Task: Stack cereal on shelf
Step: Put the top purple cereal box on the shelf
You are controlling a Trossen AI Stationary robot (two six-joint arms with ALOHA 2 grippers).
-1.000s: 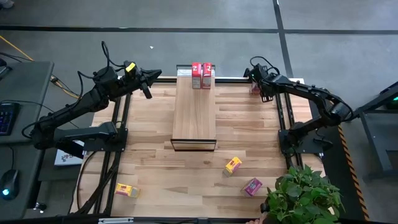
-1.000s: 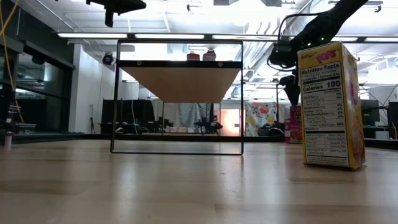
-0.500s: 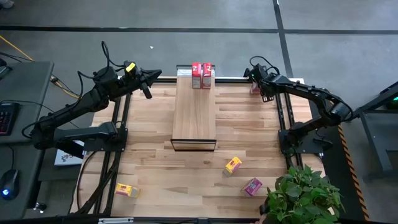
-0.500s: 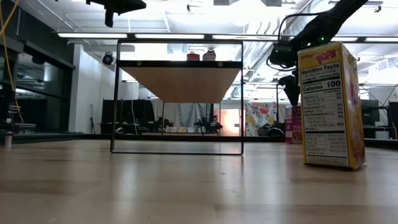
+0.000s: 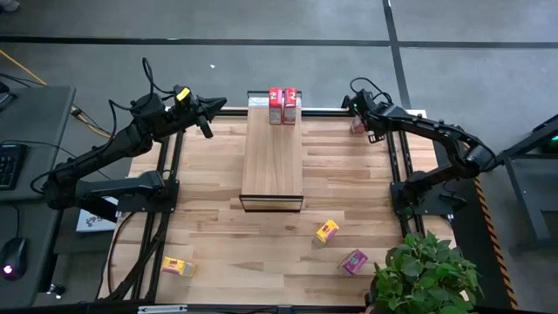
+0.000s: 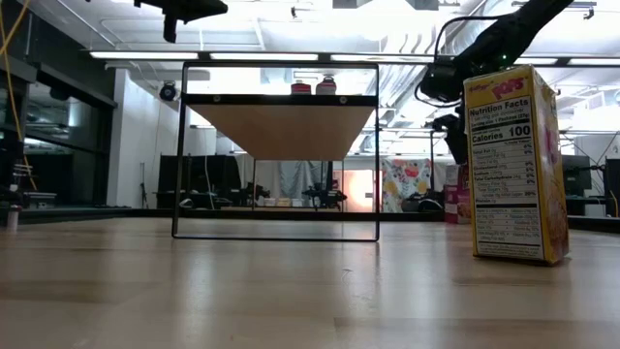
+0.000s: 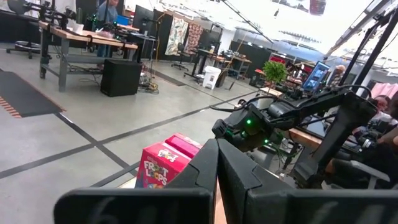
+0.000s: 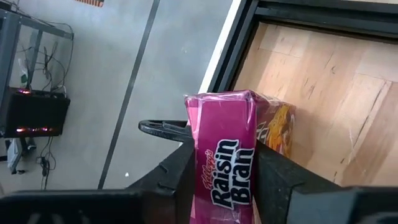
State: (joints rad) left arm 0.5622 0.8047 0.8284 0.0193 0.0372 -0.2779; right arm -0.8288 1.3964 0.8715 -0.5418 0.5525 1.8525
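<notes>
Right claw: the right claw (image 8: 224,177) sits at the far right corner of the counter (image 5: 218,235), its two dark fingers (image 8: 181,168) pressed against both sides of a magenta-pink cereal box (image 8: 222,140), pinching it.
Magenta-pink box: upright between the fingers, marked Raisin Bran, right by the counter's dark edge rail.
Left claw: the left claw (image 5: 212,106) hangs above the far left corner, fingers pressed together, holding nothing.
Shelf: the shelf (image 5: 272,157) stands between the two claws, mid-counter.
Red boxes: two red cereal boxes (image 5: 282,105) stand side by side on the shelf's far end, between both claws.
Other cereal: a yellow box (image 5: 326,231), a second magenta-pink box (image 5: 353,261) and another yellow box (image 5: 177,266) lie on the counter, well apart from both claws, at the near side.
</notes>
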